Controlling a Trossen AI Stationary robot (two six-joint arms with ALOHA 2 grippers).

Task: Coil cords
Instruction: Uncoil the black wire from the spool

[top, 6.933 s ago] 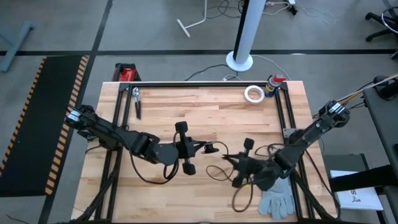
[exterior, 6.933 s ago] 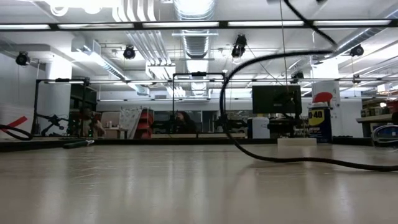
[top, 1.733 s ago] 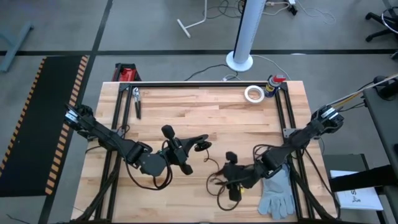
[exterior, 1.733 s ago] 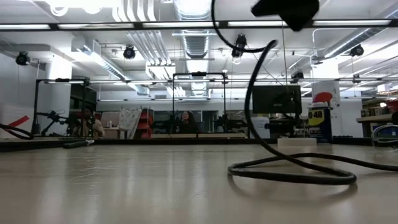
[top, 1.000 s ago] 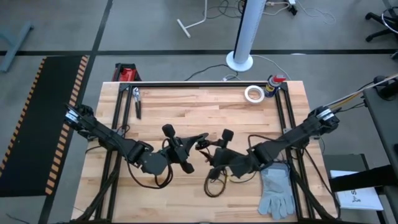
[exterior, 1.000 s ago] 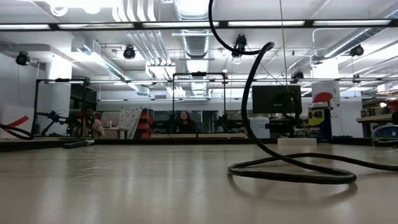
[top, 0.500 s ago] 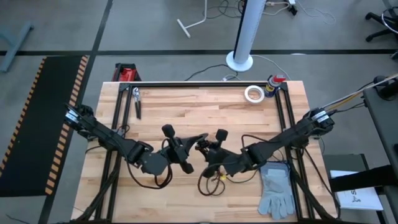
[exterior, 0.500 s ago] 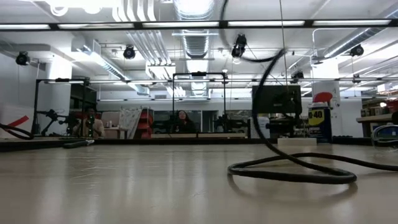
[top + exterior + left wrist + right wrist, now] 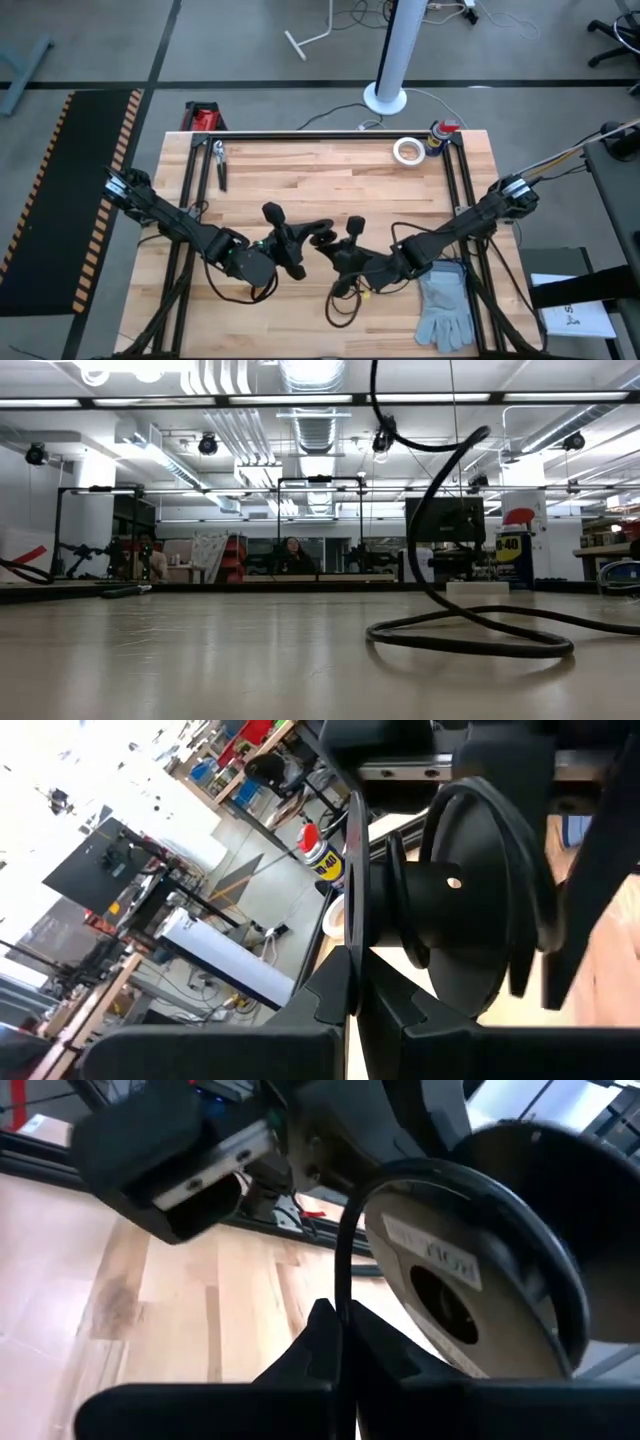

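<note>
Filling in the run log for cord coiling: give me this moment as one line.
left pincer: shut on rim of black spool | right pincer: shut on cord | pincers close together mid-table | loose loop on table | glove untouched

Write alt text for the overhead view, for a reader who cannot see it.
Two dark robot arms meet near the middle of a wooden table, the left gripper and right gripper close together over a thin black cord trailing in loose loops toward the front edge. A grey glove lies at the front right; a white tape roll sits at the back.
</note>
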